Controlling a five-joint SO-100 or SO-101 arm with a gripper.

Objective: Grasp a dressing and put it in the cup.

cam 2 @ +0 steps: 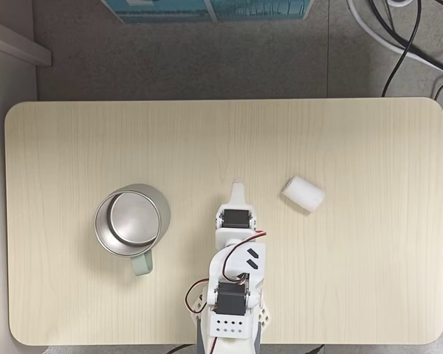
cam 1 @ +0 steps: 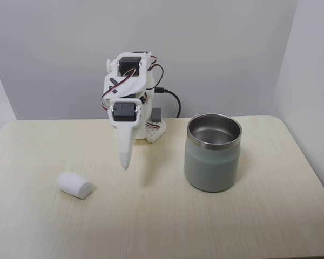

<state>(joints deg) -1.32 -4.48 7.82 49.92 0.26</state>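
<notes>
The arm stands at the table's [cam 1: 167,216] far edge in a fixed view, folded over itself, with its white gripper [cam 1: 125,166] pointing straight down and its tip hanging a little above the tabletop. From this side the fingers read as one closed, tapered blade with no gap, and nothing is between them; in the fixed view from above the gripper [cam 2: 238,187] likewise shows as a single narrow point, so it looks clenched and empty. The dressing [cam 1: 75,185] lies on its side on the bare table, to the left of the gripper in the front view and apart from it, untouched. From above the dressing [cam 2: 303,194] sits to the right of the gripper tip, near it but not touching, angled across the wood grain. The cup [cam 1: 213,154] stands upright on the other side of the gripper, well apart from the roll, its steel inside bare. From above the cup [cam 2: 131,220] shows a small handle on the side toward the arm's base
</notes>
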